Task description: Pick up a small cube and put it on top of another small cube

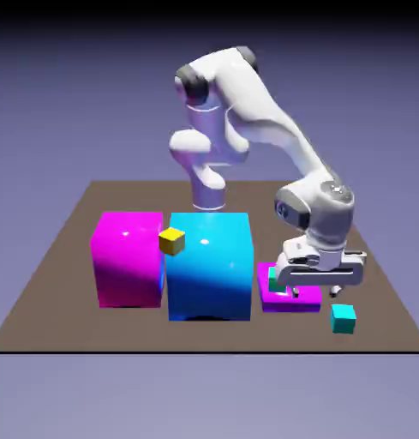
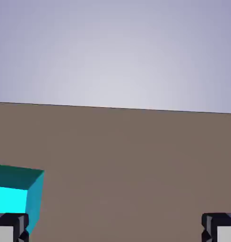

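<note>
The small bright cyan cube sits on the brown table near the front, toward the exterior view's right. My gripper hangs just behind and left of it, low over a flat magenta block. A darker green-teal small cube rests on that block, partly hidden by the hand. In the hand view the cyan cube lies at the bottom left, beside the left fingertip and not between the fingers. The gripper is open, with only bare table between its tips.
A big magenta block and a big cyan-blue block stand side by side on the table. A yellow small cube shows at the seam between them, near their tops.
</note>
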{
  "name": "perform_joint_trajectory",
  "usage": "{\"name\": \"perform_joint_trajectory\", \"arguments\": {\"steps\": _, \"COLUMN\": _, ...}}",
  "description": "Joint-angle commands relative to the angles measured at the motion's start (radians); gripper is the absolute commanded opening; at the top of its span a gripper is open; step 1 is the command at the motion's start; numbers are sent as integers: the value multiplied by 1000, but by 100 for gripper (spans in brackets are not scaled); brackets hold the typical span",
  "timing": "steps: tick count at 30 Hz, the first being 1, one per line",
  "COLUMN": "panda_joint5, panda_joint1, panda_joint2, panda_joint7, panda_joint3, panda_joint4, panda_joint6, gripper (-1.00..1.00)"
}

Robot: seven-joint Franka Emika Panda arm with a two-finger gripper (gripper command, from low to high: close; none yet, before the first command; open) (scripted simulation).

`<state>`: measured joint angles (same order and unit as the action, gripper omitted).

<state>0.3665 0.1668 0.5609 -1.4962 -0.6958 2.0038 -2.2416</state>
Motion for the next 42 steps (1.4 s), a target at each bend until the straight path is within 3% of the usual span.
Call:
{"name": "perform_joint_trajectory", "arguments": {"steps": 1, "panda_joint5": 12, "panda_joint1": 6, "panda_joint2": 36, "panda_joint7": -24, "panda_joint3": -22, "panda_joint4": -26, "panda_joint6": 26, "gripper": 0}}
{"name": "perform_joint_trajectory", "arguments": {"steps": 10, "panda_joint5": 117, "panda_joint1": 57, "panda_joint2": 362, "panda_joint7": -242, "panda_joint3": -223, "panda_joint4": -258, "panda_joint6": 255, "gripper": 0}}
{"name": "perform_joint_trajectory", "arguments": {"steps": 15, "panda_joint5": 182, "panda_joint1": 17, "panda_joint2": 449, "panda_joint7": -271, "panda_joint3": -154, "panda_joint4": -222, "panda_joint6": 136, "gripper": 0}}
{"name": "perform_joint_trajectory", "arguments": {"steps": 16, "panda_joint5": 182, "panda_joint1": 17, "panda_joint2": 449, "panda_joint7": -271, "panda_joint3": -154, "panda_joint4": -222, "panda_joint6": 136, "gripper": -100}}
{"name": "perform_joint_trajectory", "arguments": {"steps": 20, "panda_joint5": 117, "panda_joint1": 55, "panda_joint2": 360, "panda_joint7": -235, "panda_joint3": -221, "panda_joint4": -257, "panda_joint6": 257, "gripper": -100}}
{"name": "perform_joint_trajectory", "arguments": {"steps": 42, "panda_joint5": -32, "panda_joint1": -260, "panda_joint2": -250, "panda_joint7": 722, "panda_joint3": 174, "panda_joint4": 152, "panda_joint6": 237, "gripper": -100}}
